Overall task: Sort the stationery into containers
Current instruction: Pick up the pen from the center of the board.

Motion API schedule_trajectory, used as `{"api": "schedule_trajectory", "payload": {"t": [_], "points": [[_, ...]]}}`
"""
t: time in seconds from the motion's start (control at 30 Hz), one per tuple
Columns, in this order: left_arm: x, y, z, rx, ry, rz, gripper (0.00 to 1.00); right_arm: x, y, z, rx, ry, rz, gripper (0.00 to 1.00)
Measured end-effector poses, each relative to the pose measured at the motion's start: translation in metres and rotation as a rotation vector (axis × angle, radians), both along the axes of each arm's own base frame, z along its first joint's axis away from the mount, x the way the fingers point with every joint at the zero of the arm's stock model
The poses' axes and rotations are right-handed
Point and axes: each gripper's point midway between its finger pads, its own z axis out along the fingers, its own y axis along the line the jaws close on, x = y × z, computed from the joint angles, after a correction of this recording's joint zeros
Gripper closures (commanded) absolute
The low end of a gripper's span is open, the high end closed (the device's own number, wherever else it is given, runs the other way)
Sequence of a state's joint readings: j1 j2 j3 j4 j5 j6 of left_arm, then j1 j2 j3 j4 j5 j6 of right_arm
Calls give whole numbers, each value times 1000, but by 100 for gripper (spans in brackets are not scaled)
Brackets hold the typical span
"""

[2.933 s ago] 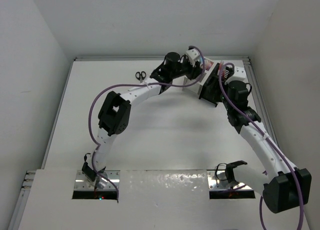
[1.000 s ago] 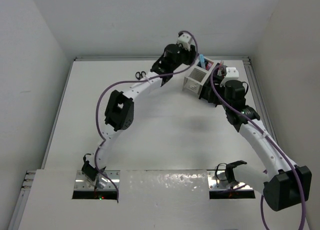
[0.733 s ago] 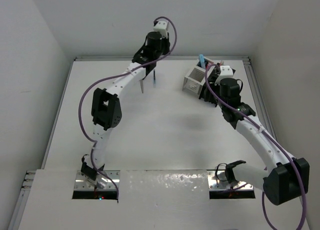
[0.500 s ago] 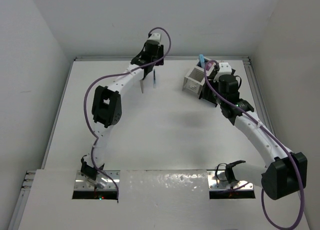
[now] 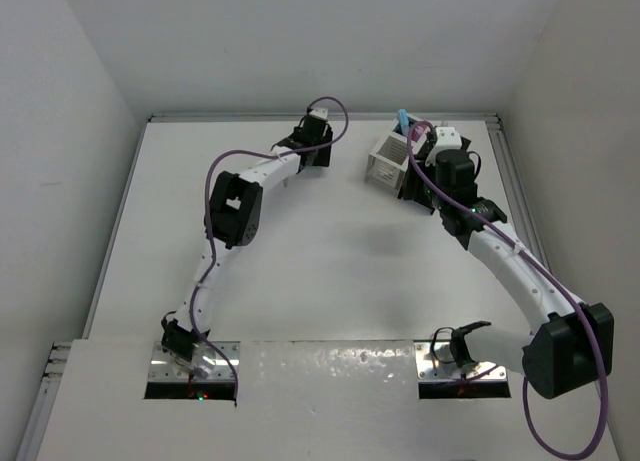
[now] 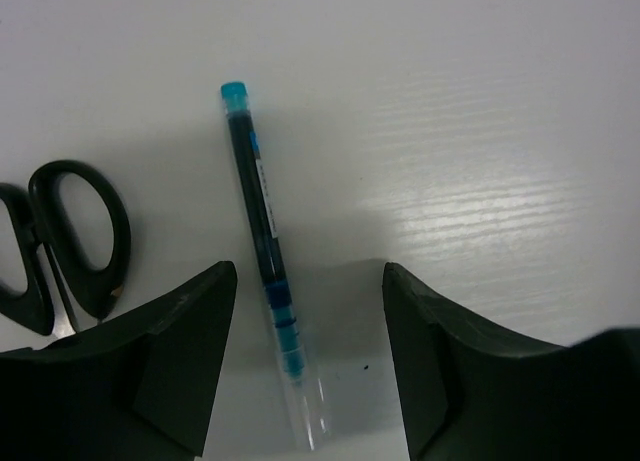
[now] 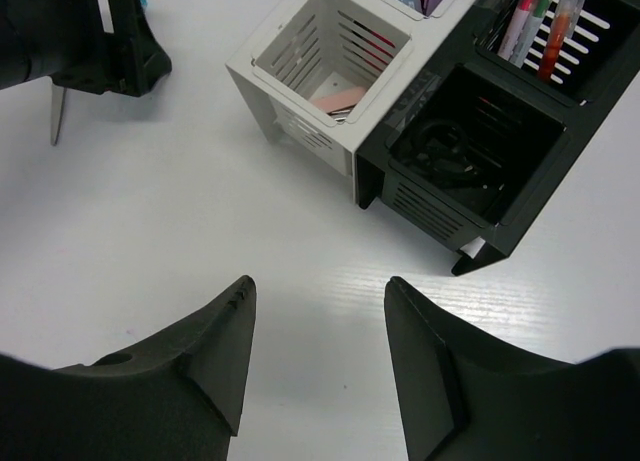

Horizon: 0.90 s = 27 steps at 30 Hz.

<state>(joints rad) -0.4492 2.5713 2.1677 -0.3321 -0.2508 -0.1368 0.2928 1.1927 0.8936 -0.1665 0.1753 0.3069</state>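
1. Right now: blue pen [image 6: 262,221] flat on table [image 6: 480,101], far middle, left of the boxes. Long axis near-to-far in left wrist view, slightly tilted. Teal cap end pointing away from wrist, clear end toward it.
2. Left gripper [image 6: 307,281] spread wide, low over table, one finger either side of pen's clear half. No contact visible, nothing clamped.
3. Scissors [image 6: 65,243] just left of pen, apart from it. Only handle loops and start of blades in left wrist view.
4. Top view: pen hidden under left wrist, scissors' blade tip showing. Left and right wrist views showing both.
5. Right gripper [image 7: 318,301] spread apart, empty, above bare table just in front of white box [image 7: 300,131] and black box [image 7: 425,203]. Boxes touching side by side.
6. Right wrist view alone showing contents:
   - pinkish bar [image 7: 335,101] flat in white front bay
   - black loops [image 7: 445,146] in black front bay, too dark to tell more
   - pens [image 7: 540,21] upright in black rear bay
   - white piece [image 7: 473,247] on table at black box's near corner
7. Top view adding a blue stick [image 5: 403,119] and a pink item at white rear bay.
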Motion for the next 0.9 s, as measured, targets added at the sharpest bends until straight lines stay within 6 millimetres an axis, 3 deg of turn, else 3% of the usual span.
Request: {"api": "schedule_trajectory", "payload": {"t": [0.17,0.27,0.33,0.6,0.73,0.8,0.9], "points": [[-2,0,-1,-2,11,-1,54,-2,-1,1,-7,2,-6,46],[-3,-1,-2,-9,19,5,72,-4,-3,4,-8,-7,-13,46],[-4,-1,-3,-14,24,10,100,-4,-4,7,-8,-15,-17,46],[-11,2,0,-17,58,-18,100,-4,-4,9,-6,-21,-18,45],[-22,10,9,27,71,-91,100,-3,-1,13,3,-27,-7,40],[-25,14,27,62,45,-155,100,0,3,20,20,-40,5,36],[-27,14,82,102,-69,-282,100,10,12,38,70,-79,30,34]]}}
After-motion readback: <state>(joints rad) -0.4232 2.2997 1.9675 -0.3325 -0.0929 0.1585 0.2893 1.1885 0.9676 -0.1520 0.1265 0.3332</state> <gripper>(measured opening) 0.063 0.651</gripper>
